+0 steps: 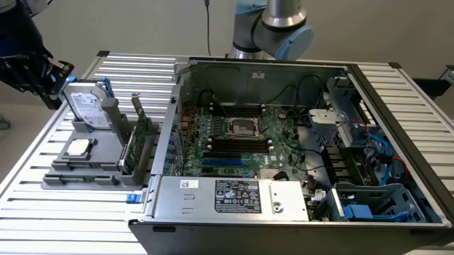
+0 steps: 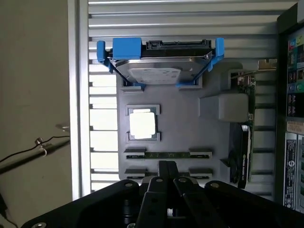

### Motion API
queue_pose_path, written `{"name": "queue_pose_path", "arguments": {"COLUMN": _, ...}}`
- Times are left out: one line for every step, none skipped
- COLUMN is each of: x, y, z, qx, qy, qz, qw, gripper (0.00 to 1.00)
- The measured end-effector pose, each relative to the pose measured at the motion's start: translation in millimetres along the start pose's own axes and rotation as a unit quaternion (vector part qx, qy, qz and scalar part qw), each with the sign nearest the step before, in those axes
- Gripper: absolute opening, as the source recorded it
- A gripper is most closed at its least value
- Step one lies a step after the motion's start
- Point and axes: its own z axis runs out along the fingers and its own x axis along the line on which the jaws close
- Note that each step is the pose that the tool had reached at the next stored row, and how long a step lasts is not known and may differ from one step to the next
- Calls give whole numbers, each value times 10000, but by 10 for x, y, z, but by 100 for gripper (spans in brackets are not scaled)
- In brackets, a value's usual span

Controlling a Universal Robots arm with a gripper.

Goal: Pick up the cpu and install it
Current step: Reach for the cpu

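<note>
Cpu (image 2: 142,124) sits in grey fixture (image 2: 190,137) on slatted table (image 1: 42,212), hard drive (image 2: 156,73) beside, open computer case (image 1: 255,79) alongside; gripper (image 2: 167,167) pressed together, holding nothing.

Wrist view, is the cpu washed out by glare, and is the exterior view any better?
Wrist view: the cpu is blown out to flat white, no surface detail; the grey holder around it is evenly lit. Exterior view: the cpu is also a washed-out whitish patch, with little surface detail.
</note>
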Motion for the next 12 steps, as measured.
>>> {"name": "queue_pose_path", "arguments": {"x": 0, "y": 0, "z": 0, "qx": 0, "qy": 0, "qz": 0, "qw": 10000, "gripper": 11}}
{"name": "queue_pose_path", "arguments": {"x": 0, "y": 0, "z": 0, "qx": 0, "qy": 0, "qz": 0, "qw": 10000, "gripper": 11}}
{"name": "queue_pose_path", "arguments": {"x": 1, "y": 1, "z": 0, "qx": 0, "qy": 0, "qz": 0, "qw": 10000, "gripper": 11}}
{"name": "queue_pose_path", "arguments": {"x": 1, "y": 1, "z": 0, "qx": 0, "qy": 0, "qz": 0, "qw": 10000, "gripper": 11}}
{"name": "queue_pose_path", "arguments": {"x": 1, "y": 1, "z": 0, "qx": 0, "qy": 0, "qz": 1, "qw": 10000, "gripper": 11}}
{"name": "queue_pose_path", "arguments": {"x": 1, "y": 1, "z": 0, "qx": 0, "qy": 0, "qz": 1, "qw": 10000, "gripper": 11}}
{"name": "queue_pose_path", "arguments": {"x": 1, "y": 1, "z": 0, "qx": 0, "qy": 0, "qz": 1, "qw": 10000, "gripper": 11}}
{"name": "queue_pose_path", "arguments": {"x": 1, "y": 1, "z": 0, "qx": 0, "qy": 0, "qz": 1, "qw": 10000, "gripper": 11}}
{"name": "queue_pose_path", "arguments": {"x": 1, "y": 1, "z": 0, "qx": 0, "qy": 0, "qz": 0, "qw": 10000, "gripper": 11}}
{"name": "queue_pose_path", "arguments": {"x": 1, "y": 1, "z": 0, "qx": 0, "qy": 0, "qz": 1, "qw": 10000, "gripper": 11}}
{"name": "queue_pose_path", "arguments": {"x": 1, "y": 1, "z": 0, "qx": 0, "qy": 0, "qz": 0, "qw": 10000, "gripper": 11}}
{"name": "queue_pose_path", "arguments": {"x": 1, "y": 1, "z": 0, "qx": 0, "qy": 0, "qz": 1, "qw": 10000, "gripper": 11}}
